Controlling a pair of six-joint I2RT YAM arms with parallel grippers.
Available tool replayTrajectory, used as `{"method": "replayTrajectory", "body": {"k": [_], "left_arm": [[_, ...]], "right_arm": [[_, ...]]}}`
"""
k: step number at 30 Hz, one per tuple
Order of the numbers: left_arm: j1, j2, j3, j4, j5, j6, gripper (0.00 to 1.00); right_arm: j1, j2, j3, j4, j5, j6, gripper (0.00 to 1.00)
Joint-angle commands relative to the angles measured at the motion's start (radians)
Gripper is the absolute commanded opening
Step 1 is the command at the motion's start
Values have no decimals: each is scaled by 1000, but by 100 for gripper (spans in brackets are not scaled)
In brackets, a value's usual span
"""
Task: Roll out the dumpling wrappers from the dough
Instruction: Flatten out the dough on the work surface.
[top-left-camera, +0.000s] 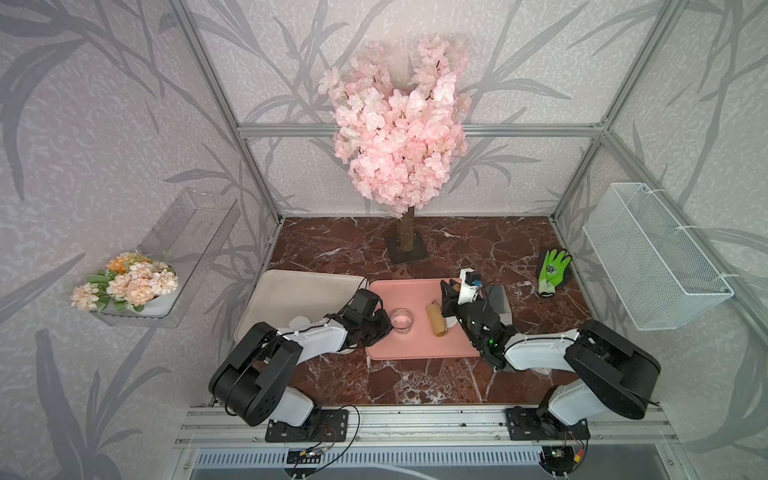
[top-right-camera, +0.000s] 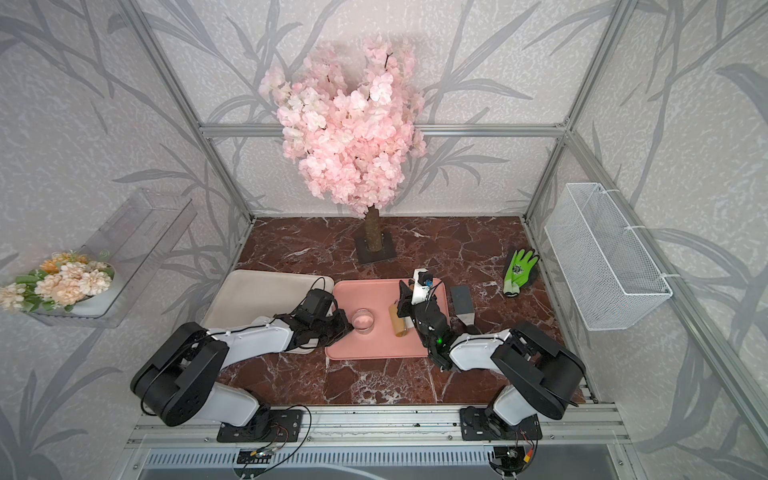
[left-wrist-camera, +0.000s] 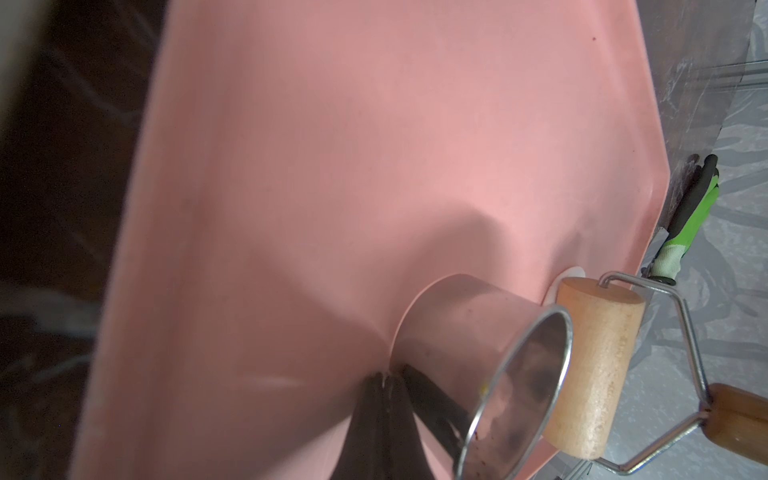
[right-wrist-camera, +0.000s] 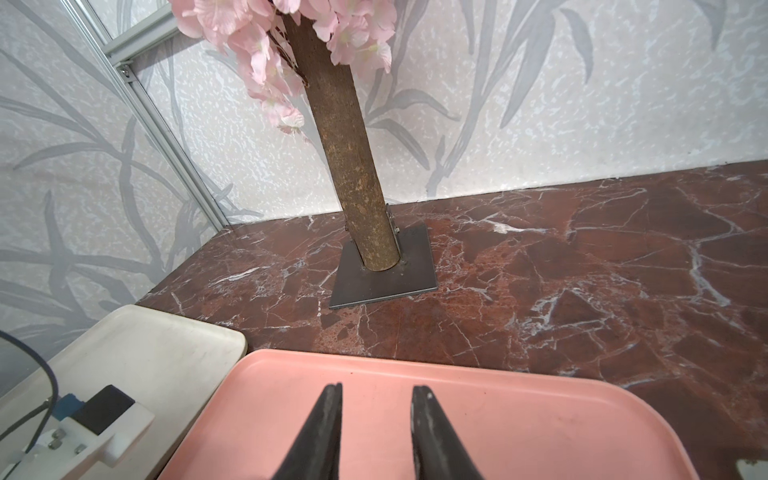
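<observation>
In both top views the dough (top-left-camera: 451, 323) shows only as a white sliver beside the rolling pin (top-left-camera: 436, 320). The pin's handle is hidden under the right arm (top-left-camera: 478, 320), and the left arm (top-left-camera: 316, 338) half covers a dumpling wrapper (top-left-camera: 300, 322). In the right wrist view the lower edge cuts off the right gripper (right-wrist-camera: 377, 390), jaws apart, so whether it holds the handle cannot be told. In the left wrist view the left gripper (left-wrist-camera: 384, 376) is a dark blur, closed at the foot of the ring cutter (left-wrist-camera: 465, 332); whether it pinches the wall is unclear.
</observation>
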Motion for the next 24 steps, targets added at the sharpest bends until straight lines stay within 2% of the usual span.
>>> {"method": "replayTrajectory", "body": {"k": [1, 9, 15, 19, 24], "left_arm": [[4, 41, -51, -181, -55, 9, 0], [4, 51, -47, -178, -52, 14, 0], [4, 47, -52, -169, -52, 8, 0], [4, 47, -53, -171, -51, 11, 0], [4, 47, -48, -174, -55, 13, 0]], "right_arm": [[18, 49, -22, -163, -15, 5, 0], [16, -131, 102, -279, -75, -115, 0], [15, -249, 146, -357, -87, -139, 0], [3, -241, 118, -353, -23, -148, 0], [-23, -132, 51, -235, 51, -150, 0]]}}
